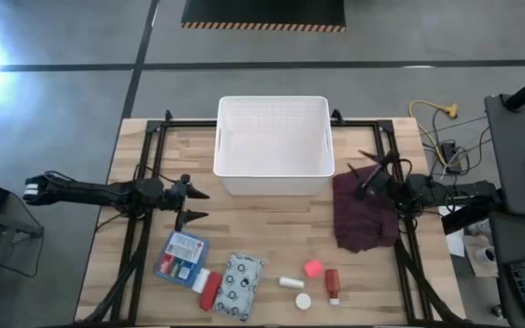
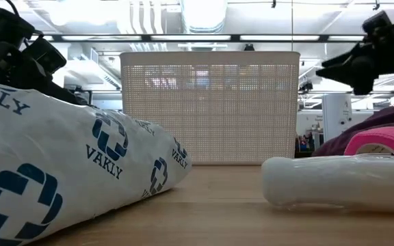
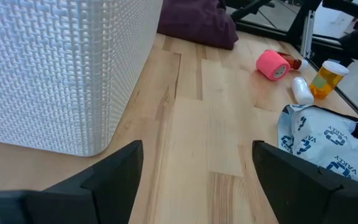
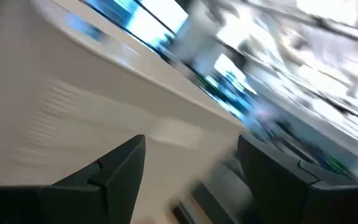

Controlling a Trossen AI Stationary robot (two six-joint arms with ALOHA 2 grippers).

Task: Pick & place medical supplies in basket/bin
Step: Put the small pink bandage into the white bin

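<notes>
The white bin (image 1: 272, 146) stands at the table's far middle. Along the near edge lie the blue flat packet (image 1: 181, 257), a red tube (image 1: 210, 290), the white patterned pouch (image 1: 241, 286), the small white bottle (image 1: 290, 282), an upright orange pill bottle, the pink item (image 1: 313, 268) and another red tube (image 1: 333, 284). My left gripper (image 1: 195, 205) is open, left of the bin's near corner and above the blue packet's far side; it points toward the table's right. My right gripper (image 1: 365, 171) is open above the maroon cloth (image 1: 365, 214), close to the bin's right wall.
The left wrist view shows the bin's ribbed wall (image 3: 55, 68), bare wood ahead, the pink item (image 3: 272, 65), the white bottle (image 3: 302, 91), an orange pill bottle (image 3: 327, 79) and the pouch (image 3: 328, 140). The black frame rails (image 1: 144, 182) run along both table sides.
</notes>
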